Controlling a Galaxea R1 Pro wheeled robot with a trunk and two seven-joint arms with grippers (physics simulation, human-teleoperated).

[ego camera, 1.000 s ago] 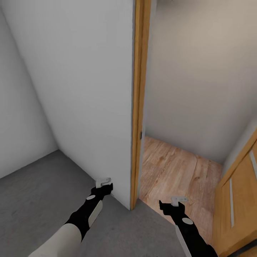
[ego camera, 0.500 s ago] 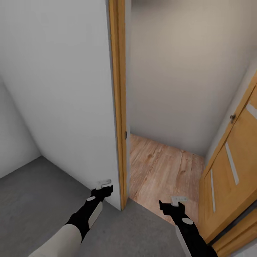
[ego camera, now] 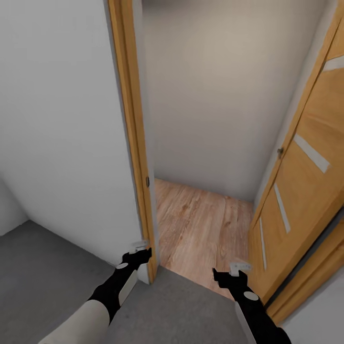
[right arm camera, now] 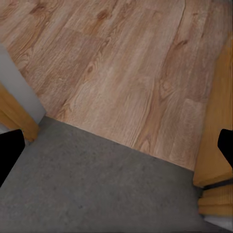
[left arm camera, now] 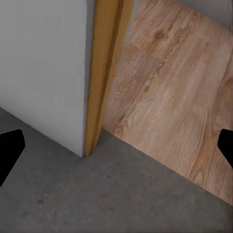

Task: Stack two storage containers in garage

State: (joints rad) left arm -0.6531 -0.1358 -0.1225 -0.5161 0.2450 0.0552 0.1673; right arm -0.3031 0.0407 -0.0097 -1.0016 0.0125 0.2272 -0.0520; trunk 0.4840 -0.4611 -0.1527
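The two storage containers are out of view. I stand on the grey concrete floor (ego camera: 181, 310) of the garage, facing an open doorway. My left gripper (ego camera: 139, 248) is open and empty, held low just in front of the left door post. My right gripper (ego camera: 237, 268) is also open and empty, hanging over the threshold. In the left wrist view the open gripper (left arm camera: 116, 150) looks down on the post's foot and the line where concrete meets wood. The right wrist view shows the open gripper (right arm camera: 116, 150) above the same threshold.
A wooden door frame post (ego camera: 131, 143) edges a white wall (ego camera: 57, 143) on the left. Beyond the threshold lies light wood-plank floor (ego camera: 200, 224), ending at a beige wall. An open wooden door (ego camera: 306, 167) with pale strips stands at the right.
The whole picture has shifted: the door post slid leftward and the open door came further into view at the right, so the camera turned. Both arms hold the same pose.
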